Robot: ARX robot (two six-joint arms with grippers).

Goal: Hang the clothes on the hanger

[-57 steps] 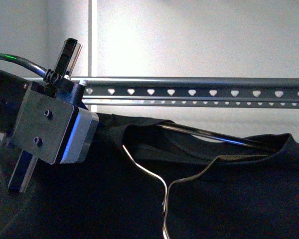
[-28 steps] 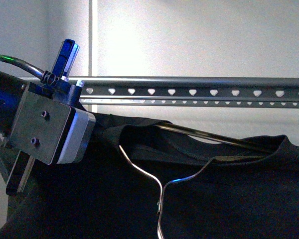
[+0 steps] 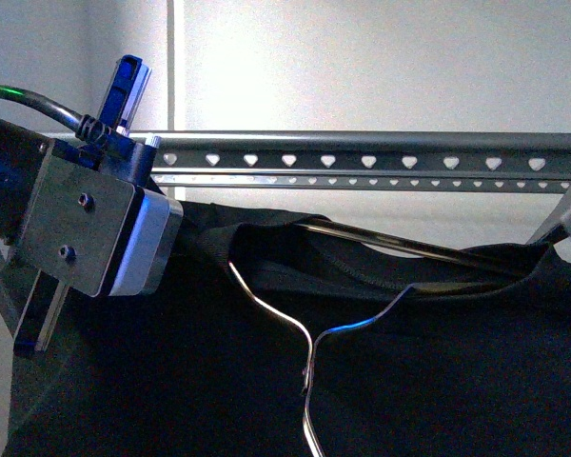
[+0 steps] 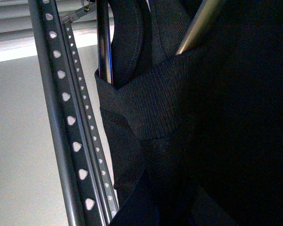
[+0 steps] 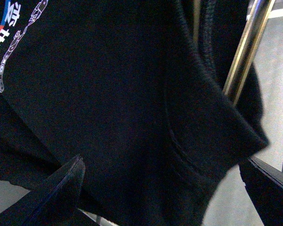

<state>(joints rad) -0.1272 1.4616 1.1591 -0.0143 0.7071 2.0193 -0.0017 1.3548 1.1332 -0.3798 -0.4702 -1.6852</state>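
The black T-shirt (image 3: 428, 371) hangs just below and in front of a long grey rail (image 3: 362, 158) with a row of heart-shaped holes. My left gripper (image 4: 165, 202) is shut on the shirt's fabric near the ribbed collar (image 4: 151, 108); its jaws are buried in dark cloth. The rail runs beside it in the left wrist view (image 4: 61, 94). My right gripper (image 5: 165, 193) is open, with a fingertip (image 5: 61, 193) on each side of the shirt's sleeve hem. The white-and-blue print (image 5: 9, 42) shows in the right wrist view.
A bent silver wire frame (image 3: 305, 347) sits inside the shirt's neck opening, with a shiny metal rod (image 3: 400, 249) through the collar. My left arm's metal wrist block (image 3: 86, 238) fills the left of the front view. A white wall lies behind.
The rail sits a little higher in the front view. My left wrist block has shifted slightly left. A grey part has come in at the right edge.
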